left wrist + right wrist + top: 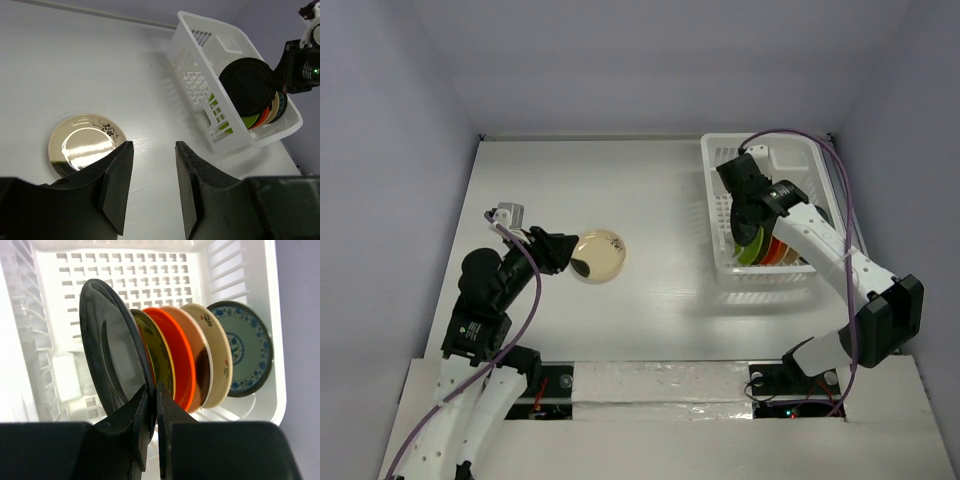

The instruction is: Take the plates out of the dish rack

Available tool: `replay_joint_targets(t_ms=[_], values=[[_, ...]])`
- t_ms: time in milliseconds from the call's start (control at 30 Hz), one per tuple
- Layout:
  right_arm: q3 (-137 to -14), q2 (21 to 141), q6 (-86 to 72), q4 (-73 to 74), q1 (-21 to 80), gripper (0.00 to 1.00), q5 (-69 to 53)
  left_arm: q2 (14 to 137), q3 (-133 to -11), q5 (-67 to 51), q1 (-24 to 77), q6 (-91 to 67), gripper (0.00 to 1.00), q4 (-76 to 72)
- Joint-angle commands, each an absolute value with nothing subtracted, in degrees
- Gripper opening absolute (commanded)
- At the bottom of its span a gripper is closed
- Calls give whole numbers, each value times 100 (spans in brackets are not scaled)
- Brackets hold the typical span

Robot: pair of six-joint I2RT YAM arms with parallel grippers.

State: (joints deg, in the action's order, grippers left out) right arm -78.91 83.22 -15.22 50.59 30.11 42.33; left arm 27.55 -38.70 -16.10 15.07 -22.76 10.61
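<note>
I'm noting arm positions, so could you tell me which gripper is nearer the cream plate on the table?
Left. The left gripper hangs open high above the table on the cream plate's side; the right gripper is across the table inside the dish rack, shut on the black plate.

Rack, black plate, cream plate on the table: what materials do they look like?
Dish rack: white moulded plastic by the look, slightly translucent slotted walls. Black plate: soft, diffuse grey sheen; glazed ceramic or melamine, cannot tell. Cream plate: glossy, bright glare, printed motif; same doubt.
</note>
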Motion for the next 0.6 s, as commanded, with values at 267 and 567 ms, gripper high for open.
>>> replay_joint_targets(t_ms=[267,567], values=[[-9043,7462,-1846,4817,3717,0,4844,2777,-3814,-1644,1547,-2224,36,932],[-8324,8550,-2574,1954,4939,0,2886,2751,-3823,-1547,1547,-2232,41,949]])
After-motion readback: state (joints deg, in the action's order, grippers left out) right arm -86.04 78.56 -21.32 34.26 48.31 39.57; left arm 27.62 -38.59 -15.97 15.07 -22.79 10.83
